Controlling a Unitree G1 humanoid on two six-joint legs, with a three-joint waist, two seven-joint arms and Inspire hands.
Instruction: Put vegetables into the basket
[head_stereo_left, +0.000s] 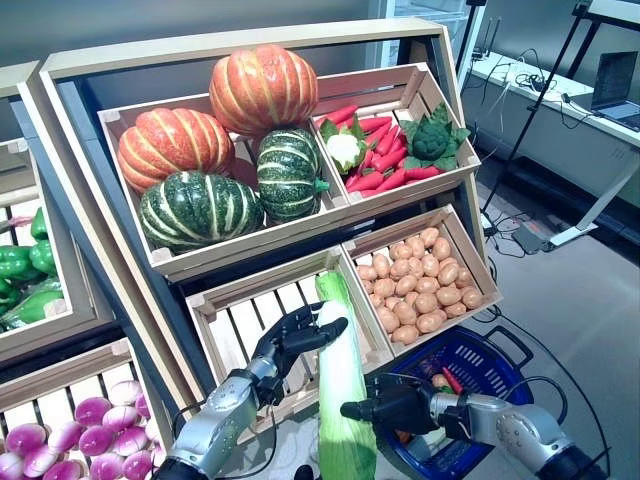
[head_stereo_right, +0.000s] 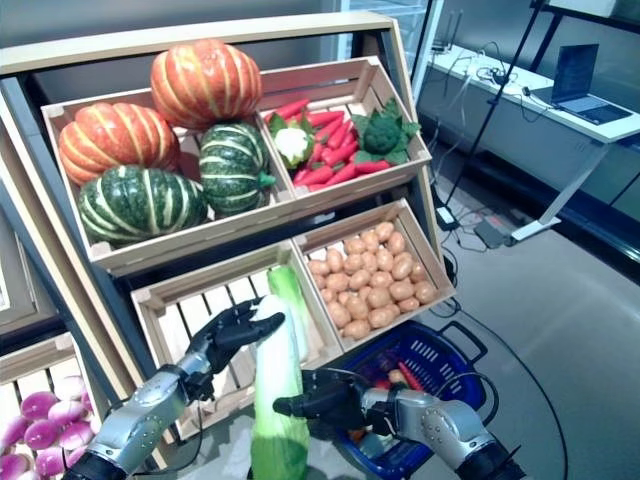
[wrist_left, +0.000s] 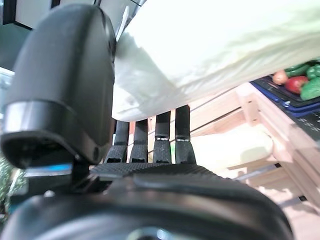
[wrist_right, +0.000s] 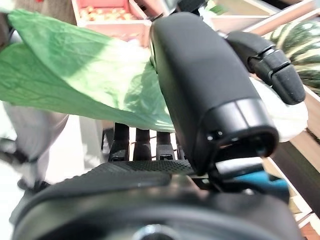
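Both hands hold one long napa cabbage (head_stereo_left: 342, 390), which stands roughly upright in front of the nearly emptied slatted crate (head_stereo_left: 240, 325) on the lower shelf. The left hand (head_stereo_left: 290, 340) curls its fingers round the pale upper stalk, thumb on one side and fingers on the other, as its wrist view confirms. The right hand (head_stereo_left: 395, 405) grips the leafy green lower part, with the thumb laid across the leaf and the fingers behind it.

Just beside the right hand, low on the robot's right, sits the blue basket (head_stereo_left: 500, 365) on the floor. Some produce already lies in it: something red and a few green and orange pieces show near its rim, so the task looks partly done. The cabbage is not yet over the basket; it hangs beside the near edge, clear of the rim.

Plenty is left on the stand: striped pumpkins (head_stereo_left: 215, 150), a crate of red peppers (head_stereo_left: 375, 165) with cauliflower (head_stereo_left: 343, 150) and broccoli (head_stereo_left: 432, 140), and a crate of potatoes (head_stereo_left: 420, 285). My reading is that the cabbage needs carrying rightward and lowering in, probably tilted given its length.
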